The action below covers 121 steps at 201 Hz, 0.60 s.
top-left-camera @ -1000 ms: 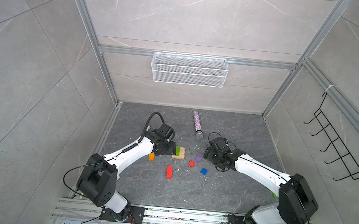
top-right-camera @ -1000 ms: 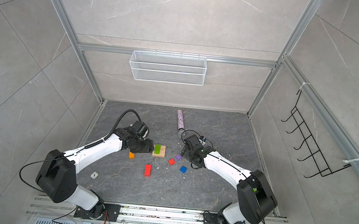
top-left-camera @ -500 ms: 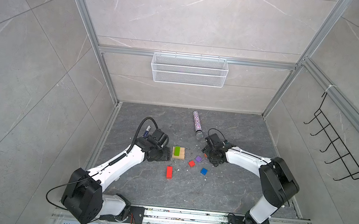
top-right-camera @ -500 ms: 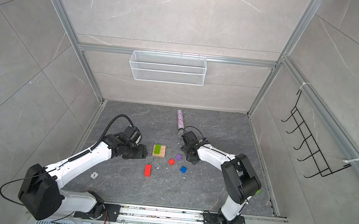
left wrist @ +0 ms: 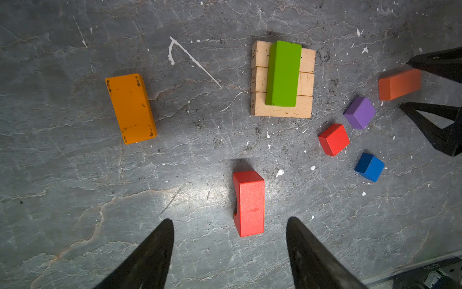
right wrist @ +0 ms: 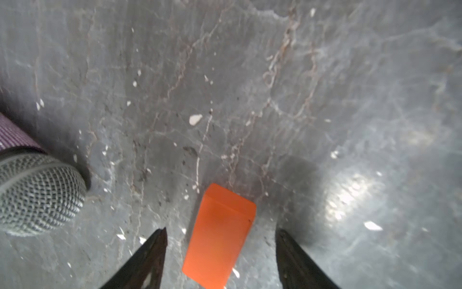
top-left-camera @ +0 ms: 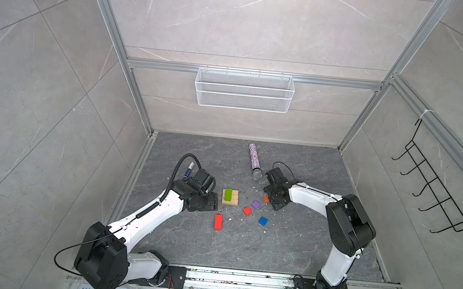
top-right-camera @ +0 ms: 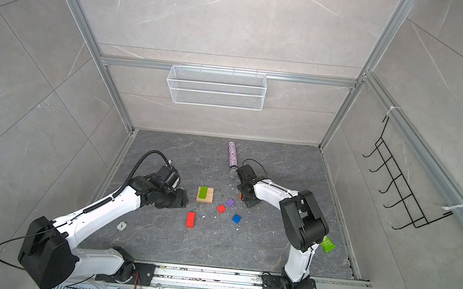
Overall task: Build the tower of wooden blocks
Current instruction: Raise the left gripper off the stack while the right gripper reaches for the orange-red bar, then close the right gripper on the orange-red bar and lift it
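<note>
Right tool (right wrist: 221, 229) hangs low over the counter (top-left-camera: 243, 247) with its jaws parted around a reddish-orange block (right wrist: 220, 237). That block lies flat between the two black fingers with a gap on either side, so nothing is gripped. Just left of it in both top views stands the tower (top-left-camera: 230, 198), only two layers high: three tan blocks (left wrist: 282, 112) side by side and touching, with a green oblong (left wrist: 283, 73) laid crosswise on them. Between the tower and the right tool sit a purple cube (top-left-camera: 255, 205), a red cube (top-left-camera: 247, 211) and a blue cube (top-left-camera: 263, 221), loose and apart from one another. A red oblong (top-left-camera: 218, 222) with a notch in one side lies nearer the front of the counter. The left tool (left wrist: 229, 220) hovers by it, jaws wide, holding nothing; the block's near end shows between the fingertips in the left wrist view, but I can't tell whether they reach down to it. A yellow-orange oblong (left wrist: 131, 108), scuffed at its corners, lies flat to the tower's left, hidden from above by the left arm (top-left-camera: 148, 215). Farther back a glittery tube (top-left-camera: 254, 160) lies on the counter, its mesh end near the right tool. A blue marker pen (top-left-camera: 189, 173) peeks out behind the left wrist, and a green packet (top-right-camera: 327, 244) shows from behind the right arm (top-right-camera: 303, 224). A white wire basket (top-left-camera: 244, 90) hangs on the back wall.
</note>
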Each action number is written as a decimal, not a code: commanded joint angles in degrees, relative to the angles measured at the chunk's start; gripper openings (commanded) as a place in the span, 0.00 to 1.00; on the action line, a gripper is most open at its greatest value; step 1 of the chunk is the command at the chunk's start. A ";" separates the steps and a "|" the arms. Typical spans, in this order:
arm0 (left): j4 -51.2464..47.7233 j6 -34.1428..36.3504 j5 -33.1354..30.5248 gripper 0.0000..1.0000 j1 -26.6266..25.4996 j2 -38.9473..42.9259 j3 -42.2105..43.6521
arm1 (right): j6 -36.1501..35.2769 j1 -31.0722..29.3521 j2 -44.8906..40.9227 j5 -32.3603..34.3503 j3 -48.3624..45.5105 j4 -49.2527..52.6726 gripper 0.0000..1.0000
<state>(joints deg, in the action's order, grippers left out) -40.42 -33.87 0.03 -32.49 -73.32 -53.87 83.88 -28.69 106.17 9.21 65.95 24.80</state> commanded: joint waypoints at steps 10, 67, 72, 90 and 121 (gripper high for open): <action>-0.46 -0.50 -0.31 0.74 0.08 1.08 -0.43 | 1.07 0.30 4.62 -3.26 2.76 4.67 0.58; -0.08 -0.50 -0.25 0.73 0.08 0.60 -0.37 | -0.53 0.15 6.00 -4.41 4.37 6.72 0.51; -0.13 -0.40 -0.14 0.73 0.14 0.49 -0.49 | -1.40 0.21 6.37 -4.25 4.96 7.23 0.50; -0.51 -0.23 -0.25 0.73 0.15 0.30 -0.94 | -3.25 0.16 7.85 -3.77 7.25 10.80 0.48; -0.71 -0.23 -0.86 0.73 0.12 0.94 -0.83 | -5.78 0.21 8.74 -3.47 6.91 10.87 0.40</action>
<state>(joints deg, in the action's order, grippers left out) -40.47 -33.93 -0.01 -32.49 -73.32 -53.87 81.10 -28.38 111.44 6.33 73.84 31.92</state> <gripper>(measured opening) 0.730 0.442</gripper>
